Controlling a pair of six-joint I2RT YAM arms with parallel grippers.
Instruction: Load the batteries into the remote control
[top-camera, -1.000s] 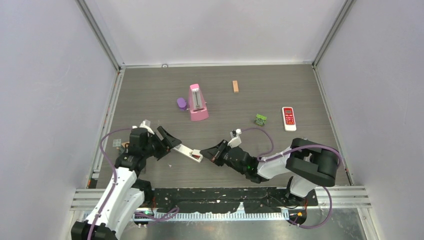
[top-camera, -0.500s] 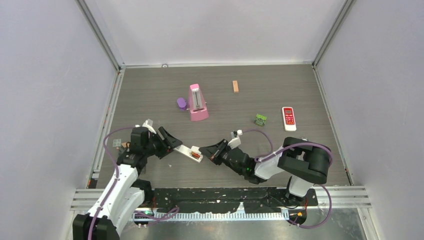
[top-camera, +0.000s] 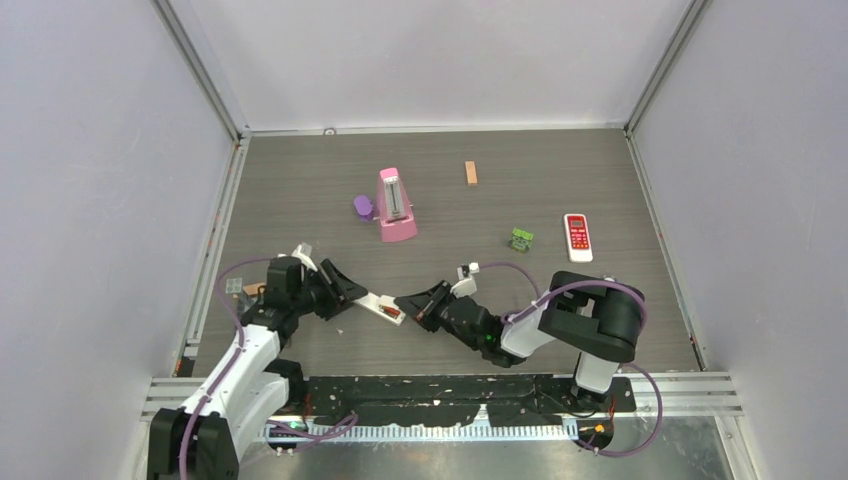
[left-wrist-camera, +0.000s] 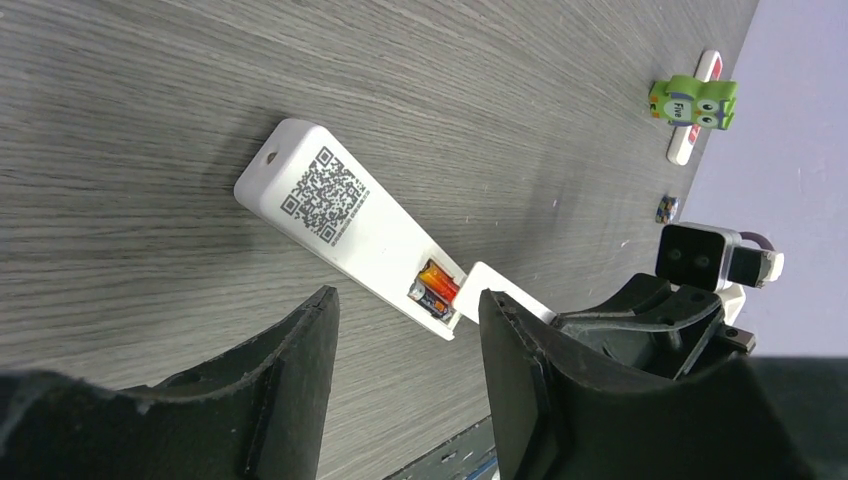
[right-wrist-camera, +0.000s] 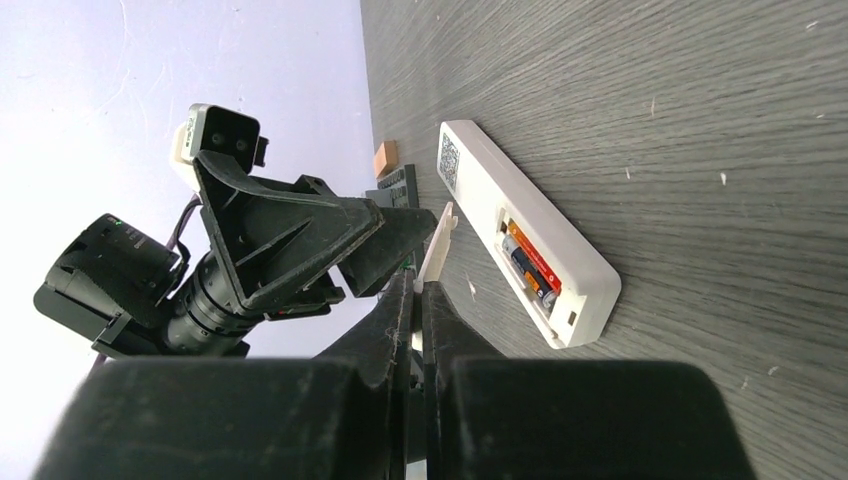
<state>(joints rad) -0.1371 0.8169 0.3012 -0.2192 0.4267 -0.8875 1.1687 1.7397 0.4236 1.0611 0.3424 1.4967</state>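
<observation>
Top external view: both arms are seen reaching low toward each other close to the near edge of the tabletop, left of its middle. The left arm is stretched forward and rightward from its base. The left gripper is held with its fingers spread and nothing clasped, just beside one end of the white remote. The right arm is folded at the elbow and laid low, pointing leftward, and the right gripper is brought up to the remote's other end.

From the left wrist, the remote is seen lying face down with its QR label upward. Its compartment is uncovered, and the batteries, red-orange and dark, are seated side by side inside.

From the right wrist, the fingers are seen pinched flat on the thin white battery cover, which is held on edge just beside the remote, off the compartment.

A pink metronome stands toward the far edge, and a red-and-white remote lies near the right edge.
</observation>
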